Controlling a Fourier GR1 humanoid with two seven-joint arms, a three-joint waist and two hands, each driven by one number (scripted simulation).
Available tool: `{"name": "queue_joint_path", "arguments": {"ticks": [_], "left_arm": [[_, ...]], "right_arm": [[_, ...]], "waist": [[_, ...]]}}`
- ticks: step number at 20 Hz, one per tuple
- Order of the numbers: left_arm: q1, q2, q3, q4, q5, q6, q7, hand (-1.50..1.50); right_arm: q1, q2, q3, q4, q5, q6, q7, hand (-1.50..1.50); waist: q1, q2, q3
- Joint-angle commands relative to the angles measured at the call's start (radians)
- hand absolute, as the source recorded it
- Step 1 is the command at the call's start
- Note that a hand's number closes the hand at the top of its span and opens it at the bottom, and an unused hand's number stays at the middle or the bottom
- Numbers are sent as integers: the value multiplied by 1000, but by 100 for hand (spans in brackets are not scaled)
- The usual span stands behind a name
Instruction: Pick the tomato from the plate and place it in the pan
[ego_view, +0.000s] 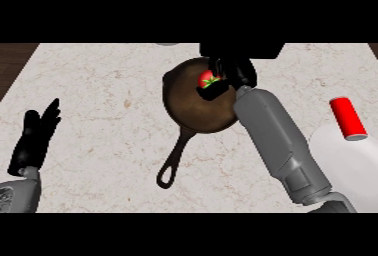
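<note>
A red tomato (207, 78) with a green stem shows over the dark brown pan (190, 107), near the pan's far side. My right hand (230, 75) reaches over the pan from the right, its fingers curled round the tomato and hiding part of it. Whether the tomato touches the pan's floor I cannot tell. The pan's long handle (172, 162) points toward me. The white plate (347, 165) lies at the right edge, partly under my right forearm. My left hand (35, 135) rests open at the left, fingers up.
A red cylinder (348, 118) lies on the counter just beyond the plate at the right. The marble counter (103, 100) ends in a dark wooden strip at the far left. A dark object sits at the counter's far edge behind the pan.
</note>
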Motion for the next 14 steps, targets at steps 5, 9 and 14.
{"name": "queue_joint_path", "arguments": {"ticks": [5,9,14], "left_arm": [[-46,-18,-30,-27,-1,-14,44,0],[-65,-43,-59,15,-40,15,-17,0],[-64,-36,-58,2,-22,-14,4,0]], "right_arm": [[-31,12,-39,274,-181,-109,-175,150],[-106,12,-29,371,-258,-74,-146,-150],[-93,12,-28,419,-321,-106,-261,-150]], "waist": [[52,13,2],[83,24,1],[101,25,2]]}}
